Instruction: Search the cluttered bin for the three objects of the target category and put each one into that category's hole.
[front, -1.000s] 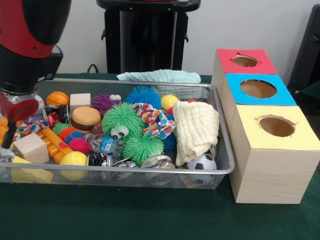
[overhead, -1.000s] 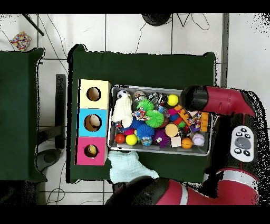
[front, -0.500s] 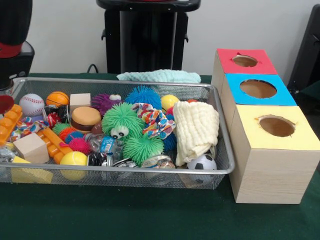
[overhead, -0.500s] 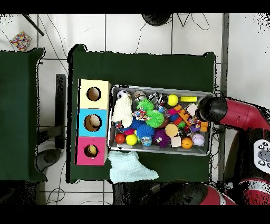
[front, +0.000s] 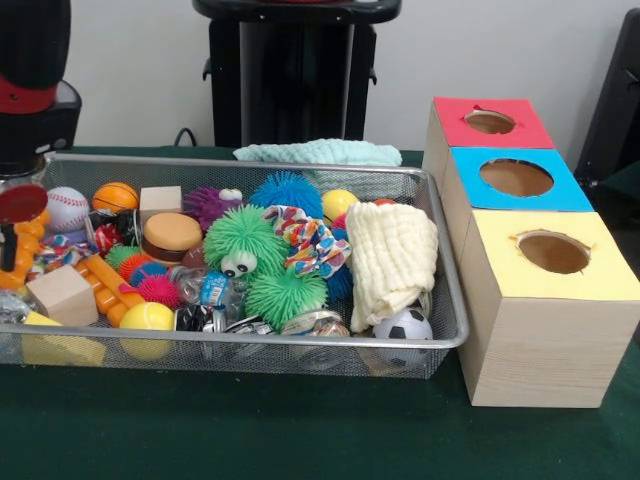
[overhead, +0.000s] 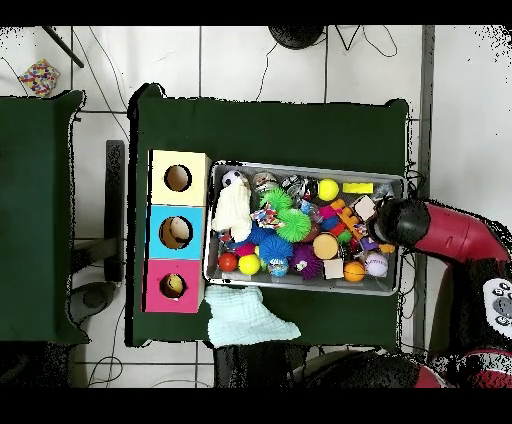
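Bin (front: 440, 335) count: 2 cloths inside, 1 outside.
Cream cloth (front: 392, 255), patterned cloth (front: 312, 240); mint cloth (front: 318, 152) on tabletop (front: 300, 430); 3 holes; pincer (front: 18, 205) state: cannot tell.

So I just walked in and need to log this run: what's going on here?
A red and black robot arm hangs over one end of the wire bin, which is packed with toys. It is holding nothing that can be seen. A cream cloth and a polka-dot cloth lie in the bin, near the end by the boxes. The yellow-topped hole looks empty. A pale green cloth lies outside the bin.
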